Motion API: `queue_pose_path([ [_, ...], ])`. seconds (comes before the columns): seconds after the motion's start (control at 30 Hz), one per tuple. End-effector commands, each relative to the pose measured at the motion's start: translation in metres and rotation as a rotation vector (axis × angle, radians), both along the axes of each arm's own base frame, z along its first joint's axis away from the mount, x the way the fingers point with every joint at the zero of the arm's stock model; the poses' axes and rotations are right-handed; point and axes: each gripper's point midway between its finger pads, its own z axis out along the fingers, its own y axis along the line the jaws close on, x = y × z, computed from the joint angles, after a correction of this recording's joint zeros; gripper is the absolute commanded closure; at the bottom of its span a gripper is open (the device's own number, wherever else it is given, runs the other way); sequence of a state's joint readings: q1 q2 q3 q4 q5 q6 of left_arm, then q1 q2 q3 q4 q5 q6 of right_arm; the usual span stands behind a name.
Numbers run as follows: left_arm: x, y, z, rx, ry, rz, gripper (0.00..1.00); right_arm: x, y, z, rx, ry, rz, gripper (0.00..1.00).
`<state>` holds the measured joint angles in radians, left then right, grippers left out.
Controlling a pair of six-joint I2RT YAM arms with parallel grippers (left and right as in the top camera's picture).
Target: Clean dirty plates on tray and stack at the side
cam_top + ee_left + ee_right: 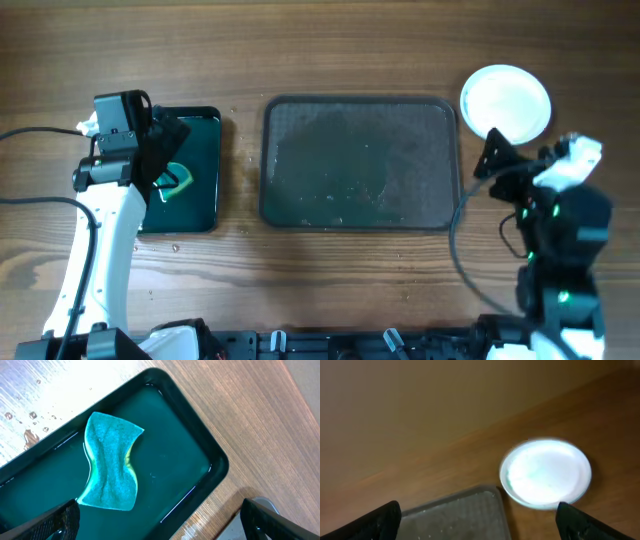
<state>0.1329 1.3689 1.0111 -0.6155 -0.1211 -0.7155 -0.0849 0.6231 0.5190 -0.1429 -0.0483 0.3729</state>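
One plate (pixel 505 101) showing beside tray (pixel 360 163), any stacked beneath hidden

The left arm (pixel 108 205) is covering part of the sponge (pixel 180 184) by the counter's left edge. Blur is smearing the plates (pixel 546 473) at its far right corner, hiding their count.

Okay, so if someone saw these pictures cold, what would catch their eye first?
Probably the bright white plate on the table at the far right, just off the corner of the big grey tray, which has no plates on it. Next comes the green sponge, lying bent in the glossy black tray at the left, with the left gripper open above it.
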Motion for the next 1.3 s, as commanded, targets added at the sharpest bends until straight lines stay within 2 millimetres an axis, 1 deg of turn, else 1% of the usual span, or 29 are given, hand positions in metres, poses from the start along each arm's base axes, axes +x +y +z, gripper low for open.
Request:
queue_pose_path([
  [0.0, 0.003, 0.001, 0.004, 0.004, -0.011, -0.002, 0.00, -0.021, 0.005, -0.019, -0.016, -0.094, 0.010, 0.00],
  [0.07, 0.003, 0.001, 0.004, 0.004, -0.011, -0.002, 0.00, -0.031, 0.005, -0.024, -0.022, -0.171, 0.010, 0.00],
  [0.17, 0.003, 0.001, 0.004, 0.004, -0.011, -0.002, 0.00, -0.036, 0.012, -0.024, -0.028, -0.291, 0.045, 0.00],
  [0.33, 0.003, 0.001, 0.004, 0.004, -0.011, -0.002, 0.00, -0.042, 0.013, -0.029, -0.039, -0.392, 0.047, 0.00],
  [0.37, 0.003, 0.001, 0.004, 0.004, -0.011, -0.002, 0.00, -0.043, 0.014, -0.027, -0.045, -0.401, 0.052, 0.00],
  [0.47, 0.003, 0.001, 0.004, 0.004, -0.011, -0.002, 0.00, -0.049, 0.021, -0.018, -0.134, -0.444, 0.077, 0.00],
  [0.53, 0.003, 0.001, 0.004, 0.004, -0.011, -0.002, 0.00, -0.052, 0.024, -0.019, -0.210, -0.443, 0.091, 0.00],
  [0.6, 0.003, 0.001, 0.004, 0.004, -0.011, -0.002, 0.00, -0.050, 0.024, -0.026, -0.249, -0.414, 0.095, 0.00],
  [0.67, 0.003, 0.001, 0.004, 0.004, -0.011, -0.002, 0.00, -0.048, 0.022, -0.039, -0.276, -0.358, 0.092, 0.00],
  [0.73, 0.003, 0.001, 0.004, 0.004, -0.011, -0.002, 0.00, -0.047, 0.012, -0.066, -0.295, -0.243, 0.053, 0.00],
  [0.87, 0.003, 0.001, 0.004, 0.003, -0.011, -0.002, 0.00, -0.047, 0.012, -0.066, -0.322, -0.241, 0.057, 0.00],
  [0.97, 0.003, 0.001, 0.004, 0.004, -0.011, -0.002, 0.00, -0.047, 0.013, -0.066, -0.375, -0.240, 0.070, 0.00],
  [1.07, 0.003, 0.001, 0.004, 0.004, -0.011, -0.002, 0.00, -0.047, 0.014, -0.066, -0.502, -0.236, 0.089, 0.00],
  [1.27, 0.003, 0.001, 0.004, 0.004, -0.011, -0.002, 0.00, -0.047, 0.015, -0.066, -0.490, -0.238, 0.092, 0.00],
])
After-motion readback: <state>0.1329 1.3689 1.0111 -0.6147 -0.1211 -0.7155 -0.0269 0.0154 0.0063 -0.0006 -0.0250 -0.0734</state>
